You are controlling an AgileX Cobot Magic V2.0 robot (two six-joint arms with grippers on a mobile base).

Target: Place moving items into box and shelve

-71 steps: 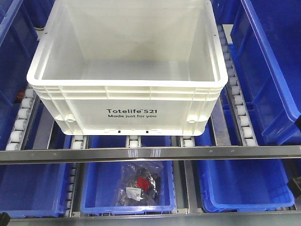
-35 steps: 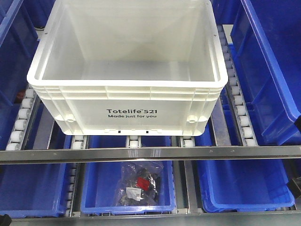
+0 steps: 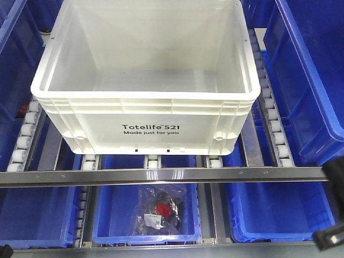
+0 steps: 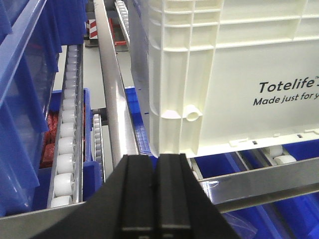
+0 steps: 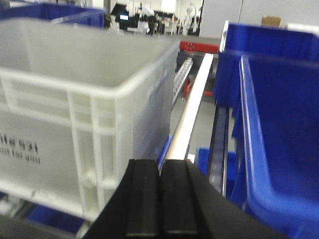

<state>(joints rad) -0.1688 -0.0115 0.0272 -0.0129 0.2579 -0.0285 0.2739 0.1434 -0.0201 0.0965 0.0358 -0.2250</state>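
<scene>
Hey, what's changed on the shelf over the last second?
The right gripper has come down into the front view's lower right corner; a second ago only a dark sliver showed at that edge. Nothing was grasped or released. The white box and the bagged items in the blue bin below stayed put.

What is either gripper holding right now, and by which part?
Nothing. The left gripper and right gripper both have fingers pressed together with nothing between them, beside the white crate.

White box [image 3: 145, 115] is seen with black lettering; blue bins [image 3: 309, 80] flank it; both pincers are black.
</scene>
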